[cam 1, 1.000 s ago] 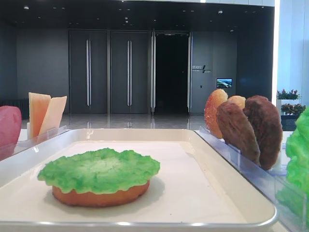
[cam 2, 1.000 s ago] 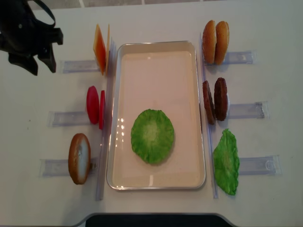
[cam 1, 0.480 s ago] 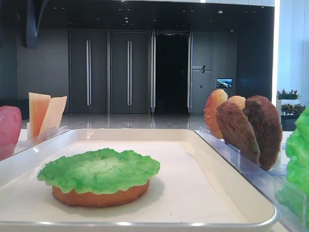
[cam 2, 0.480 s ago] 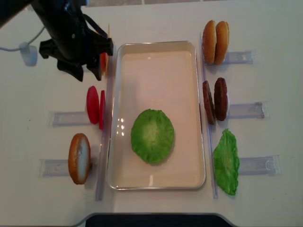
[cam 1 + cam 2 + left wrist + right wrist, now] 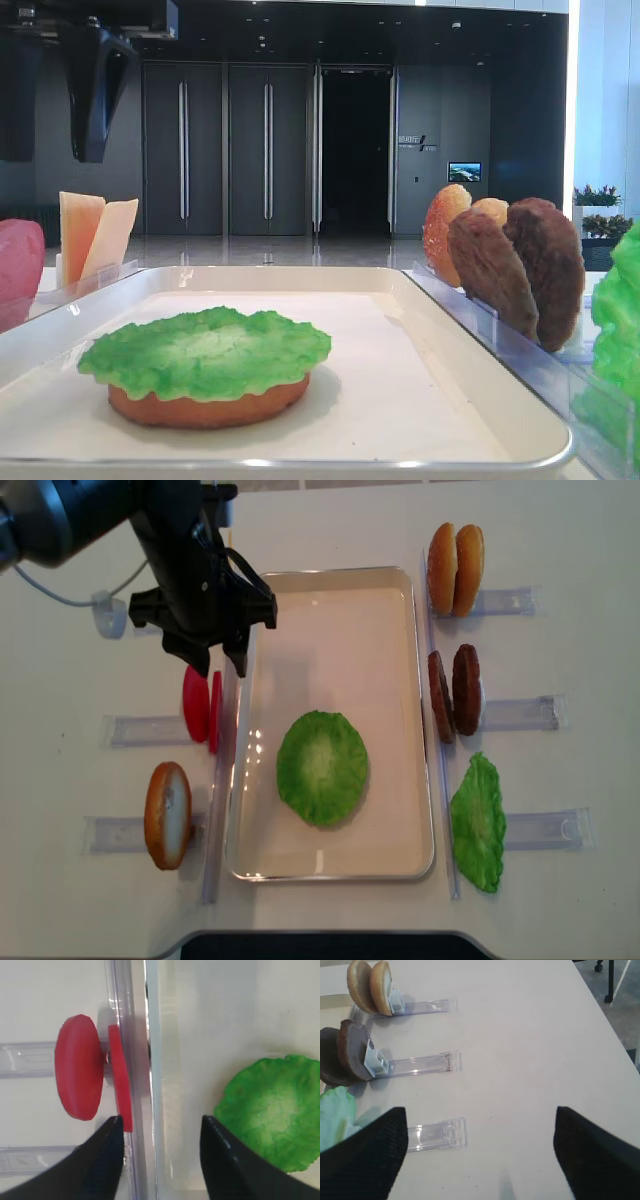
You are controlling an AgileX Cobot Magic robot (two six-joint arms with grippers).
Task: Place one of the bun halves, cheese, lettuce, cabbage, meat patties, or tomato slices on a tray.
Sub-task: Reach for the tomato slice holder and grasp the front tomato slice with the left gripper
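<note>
The left gripper (image 5: 218, 665) hangs over the tray's left rim, jaws spread and holding nothing. In the left wrist view its two dark fingers (image 5: 102, 1160) straddle the rim, one over the counter beside the tomato slices (image 5: 202, 708), the other over the tray (image 5: 340, 590). That stance looks like the start of a reach for a tomato slice, the nearer of which stands on edge just outside the rim.

The slices stand upright in a clear rack (image 5: 135, 729), as do the other ingredients, presumably so that spread jaws can come down either side of a disc. Further along the counter's left side, a bun half (image 5: 167, 814) stands in the near rack; the cheese (image 5: 95, 235) stands at the far end, hidden in the overhead view by the arm.

On the tray, toward its near end, a lettuce leaf (image 5: 322, 768) lies flat on a bun half (image 5: 205, 405), so a stack is begun.

Along the tray's right edge stand two more bun halves (image 5: 455, 568), the meat patties (image 5: 454, 693) and another lettuce leaf (image 5: 478, 823). The right gripper (image 5: 480, 1155) hovers over bare counter beyond those racks, jaws wide apart and empty.
</note>
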